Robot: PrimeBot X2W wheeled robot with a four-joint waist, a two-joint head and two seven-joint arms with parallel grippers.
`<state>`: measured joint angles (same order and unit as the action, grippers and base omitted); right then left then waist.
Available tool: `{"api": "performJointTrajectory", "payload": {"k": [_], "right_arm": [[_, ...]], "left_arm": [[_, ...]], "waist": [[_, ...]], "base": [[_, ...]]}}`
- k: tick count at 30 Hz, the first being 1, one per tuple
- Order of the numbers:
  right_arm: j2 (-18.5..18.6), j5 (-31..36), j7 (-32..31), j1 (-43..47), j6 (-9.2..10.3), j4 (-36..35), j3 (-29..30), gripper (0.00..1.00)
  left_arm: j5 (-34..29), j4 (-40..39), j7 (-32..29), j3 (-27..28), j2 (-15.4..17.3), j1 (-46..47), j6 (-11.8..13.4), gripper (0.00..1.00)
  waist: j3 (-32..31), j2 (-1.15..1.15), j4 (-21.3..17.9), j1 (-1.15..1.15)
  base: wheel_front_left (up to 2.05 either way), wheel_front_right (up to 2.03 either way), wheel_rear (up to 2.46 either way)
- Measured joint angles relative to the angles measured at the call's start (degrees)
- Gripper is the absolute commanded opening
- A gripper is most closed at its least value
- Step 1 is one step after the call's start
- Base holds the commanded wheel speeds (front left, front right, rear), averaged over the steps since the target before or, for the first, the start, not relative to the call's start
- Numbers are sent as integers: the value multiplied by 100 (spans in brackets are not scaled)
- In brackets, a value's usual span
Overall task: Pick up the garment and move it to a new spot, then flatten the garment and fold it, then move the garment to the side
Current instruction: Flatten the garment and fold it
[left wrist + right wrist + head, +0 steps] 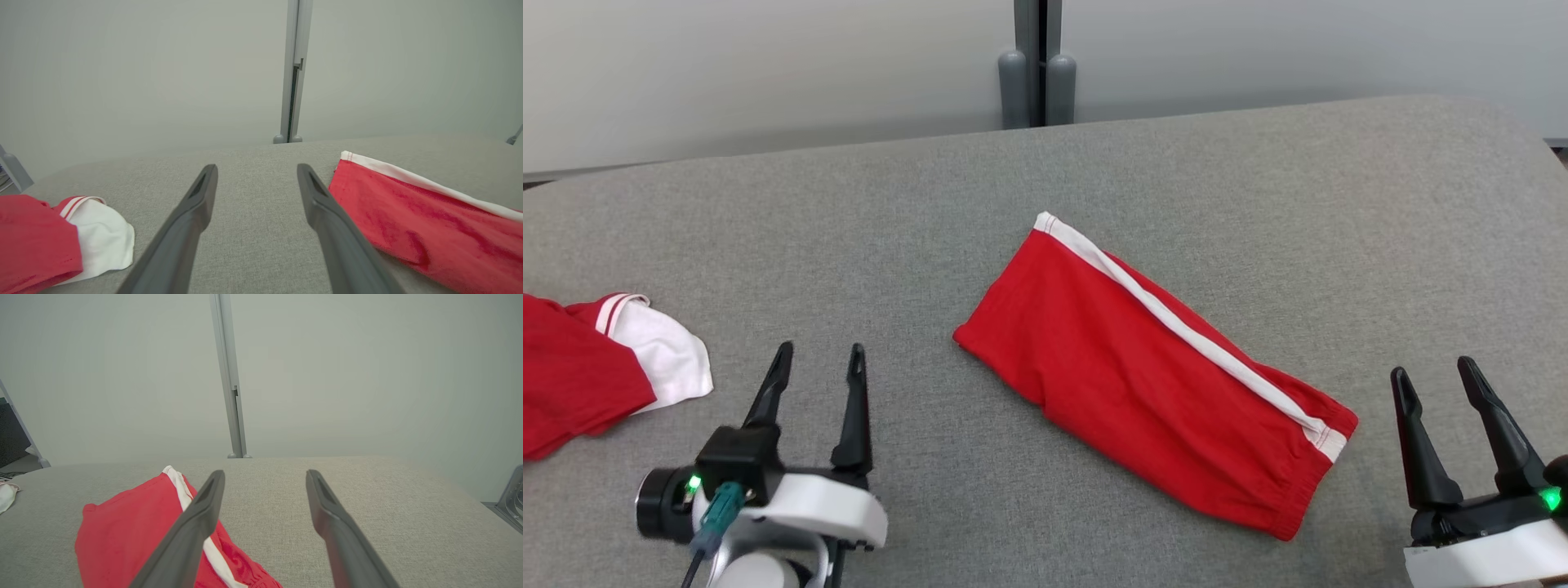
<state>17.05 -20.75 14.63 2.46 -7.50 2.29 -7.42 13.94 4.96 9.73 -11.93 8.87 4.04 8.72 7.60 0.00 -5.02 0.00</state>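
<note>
Light: bright, even, diffuse.
Shadows: thin, soft, just beside the red garment [1143, 367].
Focus: sharp; my wrist views curve.

the red garment [1143, 384] carries one white side stripe; the other garment [572, 376] is red and white; the desk [768, 212] is grey.

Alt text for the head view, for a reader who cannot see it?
Folded red shorts with a white side stripe lie diagonally in the middle of a grey table. The left end effector and right end effector sit open at the lower corners, touching nothing; a second red-and-white garment lies at the left edge.
</note>
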Motion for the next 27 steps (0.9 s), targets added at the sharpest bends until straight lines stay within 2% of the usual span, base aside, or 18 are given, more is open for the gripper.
{"api": "performJointTrajectory", "payload": {"k": [5,11,18,23,24,25,26,27], "right_arm": [[15,-36,-1,-208,0,-74,-63,100],[13,-97,1,-466,0,14,-229,100],[-66,-183,24,-600,0,132,-267,100],[-121,-244,26,-626,0,216,-243,100],[-127,-250,27,-631,0,214,-238,100],[-135,-261,30,-638,0,212,-234,100],[-145,-277,31,-648,0,212,-238,100],[-149,-285,32,-660,0,208,-237,100]], "left_arm": [[-34,477,-383,-500,-137,921,-468,100],[138,1863,-809,-873,-339,1960,-1036,100],[198,3493,-1273,-1027,-400,2850,-1225,100],[63,4158,-1690,-1222,-413,3382,-1263,100],[44,4247,-1809,-1270,-430,3464,-1271,86],[42,4313,-1889,-1315,-439,3526,-1291,14],[34,4380,-1920,-1343,-442,3570,-1303,0],[35,4431,-1989,-1361,-455,3620,-1303,0]], "waist": [[322,0,-47,0],[667,0,-272,0],[976,0,-570,0],[1072,0,-650,0],[1070,0,-651,0],[1069,0,-653,0],[1066,0,-658,0],[1062,0,-662,0]], "base": [[0,0,0],[0,0,0],[0,0,0],[0,0,0],[0,0,0],[0,0,0],[0,0,0],[0,0,0]]}}
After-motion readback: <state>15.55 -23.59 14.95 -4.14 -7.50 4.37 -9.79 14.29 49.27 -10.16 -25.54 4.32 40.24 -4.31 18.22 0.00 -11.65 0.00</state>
